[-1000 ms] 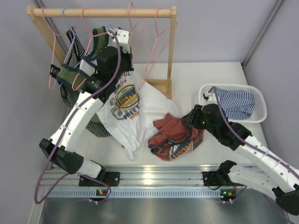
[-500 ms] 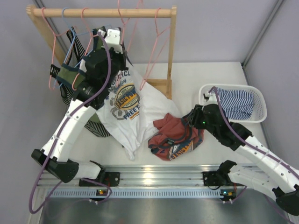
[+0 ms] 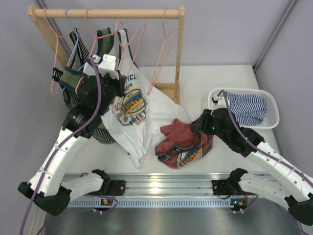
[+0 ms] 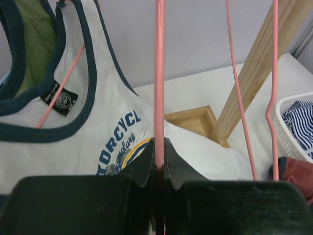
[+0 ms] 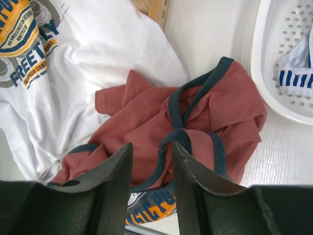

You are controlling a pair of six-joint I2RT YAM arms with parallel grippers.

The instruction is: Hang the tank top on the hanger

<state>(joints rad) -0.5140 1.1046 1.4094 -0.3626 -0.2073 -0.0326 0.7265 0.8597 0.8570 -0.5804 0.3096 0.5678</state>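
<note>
The rust-red tank top with navy trim lies crumpled on the table; it also shows in the right wrist view. My right gripper is open just above it, and a navy-trimmed strap loop lies below its fingers. My left gripper is shut on a thin pink hanger and holds it upright below the rack's rail. The left wrist view shows the wire pinched between the closed jaws.
A wooden rack carries more pink hangers, a light blue hanger, an olive garment and the white Motorcycle tank top. A white basket with a striped garment stands at the right.
My left arm has drawn back and to the left with the pink hanger, whose hook now sits below the rail. The right arm and the tank top have not moved.
</note>
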